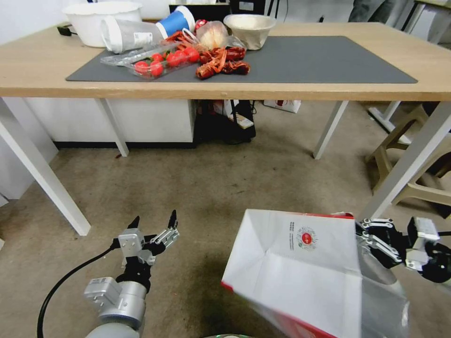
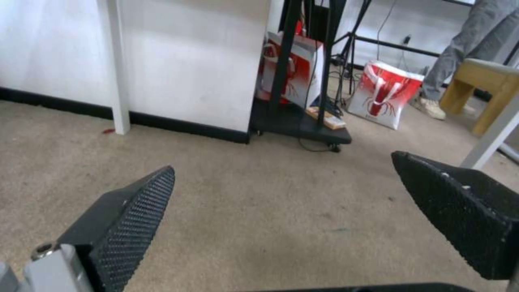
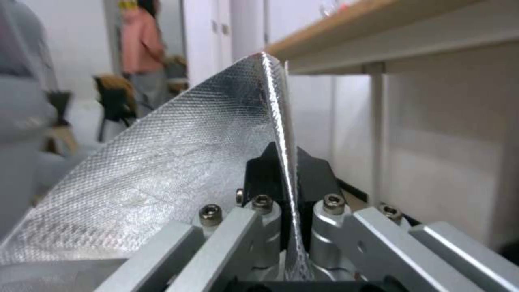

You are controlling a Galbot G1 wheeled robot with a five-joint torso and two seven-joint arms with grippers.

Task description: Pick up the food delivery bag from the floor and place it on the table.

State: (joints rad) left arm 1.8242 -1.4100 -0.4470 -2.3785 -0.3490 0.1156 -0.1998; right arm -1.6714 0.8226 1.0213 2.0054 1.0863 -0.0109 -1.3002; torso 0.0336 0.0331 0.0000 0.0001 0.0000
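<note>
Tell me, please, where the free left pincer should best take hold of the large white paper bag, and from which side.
Probably the white paper bag's upper rim on the robot's left side, approached from the left. The right pincer already clamps the foil-lined rim on the right, so the bag hangs tilted. The open left pincer hovers over the brownish carpet, left of the bag; a thin upright edge suits its fingers.
</note>
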